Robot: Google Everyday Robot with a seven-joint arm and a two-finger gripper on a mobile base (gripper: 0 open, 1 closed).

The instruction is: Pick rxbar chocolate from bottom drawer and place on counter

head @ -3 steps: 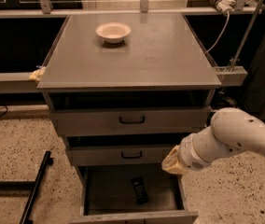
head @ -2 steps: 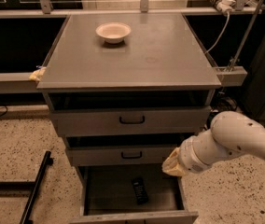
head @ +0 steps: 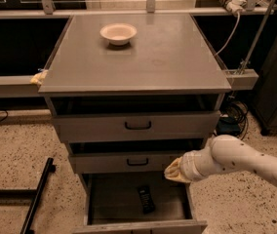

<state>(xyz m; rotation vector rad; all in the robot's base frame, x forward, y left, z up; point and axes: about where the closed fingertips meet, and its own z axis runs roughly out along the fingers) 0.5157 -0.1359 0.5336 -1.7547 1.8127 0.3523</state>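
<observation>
Camera view: gripper (head: 174, 172), state indiscernible, may clip bottom drawer (head: 111, 199) wall reaching rxbar chocolate (head: 146, 199) below-left of it

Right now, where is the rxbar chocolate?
In the camera view, the rxbar chocolate lies in the open bottom drawer, near its middle, below-left of the gripper above the drawer's right side.
</observation>
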